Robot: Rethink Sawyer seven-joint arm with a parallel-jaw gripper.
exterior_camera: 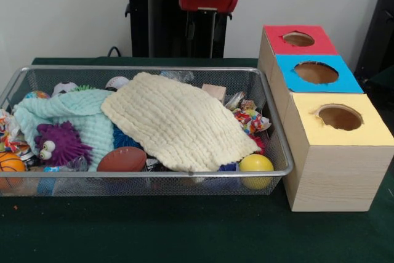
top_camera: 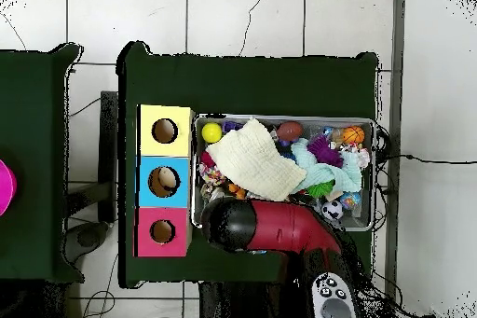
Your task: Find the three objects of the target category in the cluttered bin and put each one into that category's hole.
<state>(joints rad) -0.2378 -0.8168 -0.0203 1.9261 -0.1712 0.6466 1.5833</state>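
Two cloths (exterior_camera: 178,121) atop bin (exterior_camera: 154,172) clutter

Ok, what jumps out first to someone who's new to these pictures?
A big cream cloth sprawls over the clutter in the wire bin, with a purple spiky toy at its left end in the front view. Beside the bin stand three boxes topped red, blue and yellow.

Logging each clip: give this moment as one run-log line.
arm: over bin's robot-side edge | gripper: open | bin: cluttered, cream cloth on top | blue box: something pale in hole
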